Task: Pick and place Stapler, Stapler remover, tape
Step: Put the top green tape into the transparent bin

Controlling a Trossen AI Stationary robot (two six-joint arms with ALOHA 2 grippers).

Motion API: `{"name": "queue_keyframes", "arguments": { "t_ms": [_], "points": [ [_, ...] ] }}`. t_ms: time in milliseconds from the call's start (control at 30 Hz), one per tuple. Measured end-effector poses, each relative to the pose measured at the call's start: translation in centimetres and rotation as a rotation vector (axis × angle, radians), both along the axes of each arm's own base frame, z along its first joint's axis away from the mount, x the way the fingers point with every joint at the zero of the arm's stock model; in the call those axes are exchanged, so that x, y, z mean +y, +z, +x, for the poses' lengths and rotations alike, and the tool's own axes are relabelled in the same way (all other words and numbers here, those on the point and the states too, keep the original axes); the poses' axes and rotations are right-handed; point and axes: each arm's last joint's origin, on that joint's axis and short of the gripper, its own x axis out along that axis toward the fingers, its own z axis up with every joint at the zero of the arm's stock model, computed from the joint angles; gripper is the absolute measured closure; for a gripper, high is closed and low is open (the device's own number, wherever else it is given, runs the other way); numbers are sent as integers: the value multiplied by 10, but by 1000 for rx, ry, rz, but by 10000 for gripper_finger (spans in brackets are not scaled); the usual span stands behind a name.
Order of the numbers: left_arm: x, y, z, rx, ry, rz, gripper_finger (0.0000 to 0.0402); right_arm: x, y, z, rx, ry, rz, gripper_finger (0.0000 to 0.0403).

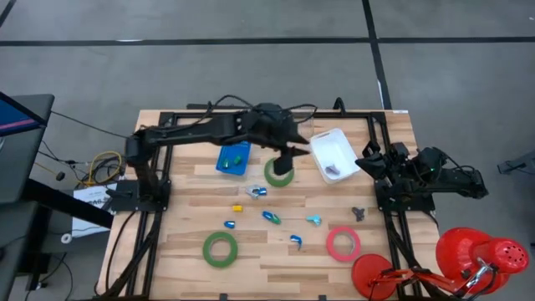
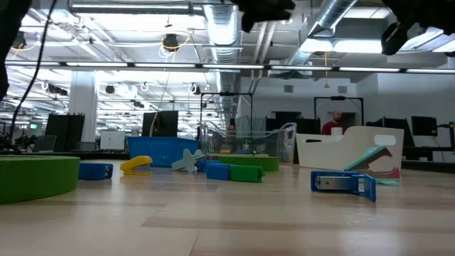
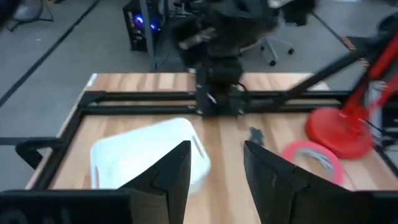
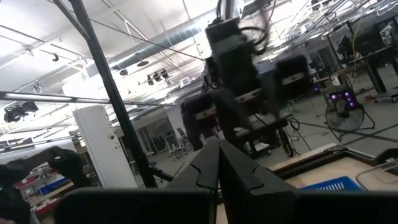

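Three tape rolls lie flat on the table: a green one under my left gripper, another green one near the front, and a pinkish-red one. Several small blue staplers and a small dark stapler remover lie between them. My left gripper hangs open above the table beside the white tray, with nothing between its fingers. My right gripper is shut and raised at the table's right side.
A blue tray holding small items stands at the back, left of the white tray. A red lamp stands at the front right corner. A yellow item and a teal one lie among the staplers.
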Motion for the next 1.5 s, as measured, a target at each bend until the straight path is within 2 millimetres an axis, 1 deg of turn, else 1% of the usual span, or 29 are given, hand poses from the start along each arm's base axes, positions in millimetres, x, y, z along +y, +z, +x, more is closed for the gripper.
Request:
{"name": "queue_keyframes", "arguments": {
  "t_ms": [100,200,300,400,533,667,800,900,1033,1167,1233,1333,1500],
  "points": [
    [-9,0,-22,23,11,8,262,0,-1,0,6,0,0,402],
    [-17,0,-49,25,22,9,262,0,-1,0,12,0,0,402],
    [-23,-6,-73,41,25,-6,262,0,-1,1,15,2,0,402],
    [-26,-14,-93,64,31,-22,262,0,-2,1,16,2,0,402],
    [-30,-23,-112,77,58,-41,262,0,-1,1,16,2,0,402],
    [-33,-34,-119,109,55,-43,262,0,-2,1,19,2,0,402],
    [-33,-41,-120,130,54,-45,257,0,-2,1,20,2,0,402],
    [-32,-44,-118,138,44,-23,233,0,-2,1,27,2,0,402],
    [-34,-46,-117,144,42,31,182,0,-2,1,27,2,0,402],
    [-33,-46,-117,149,63,43,128,0,-3,1,28,2,0,402],
    [-32,-47,-117,150,66,44,107,0,-3,1,28,2,0,402],
    [-32,-46,-117,150,73,47,89,0,-3,1,33,-5,2,402],
    [-33,-38,-116,130,80,55,87,-1,-4,1,40,-23,8,402]
  ]
}}
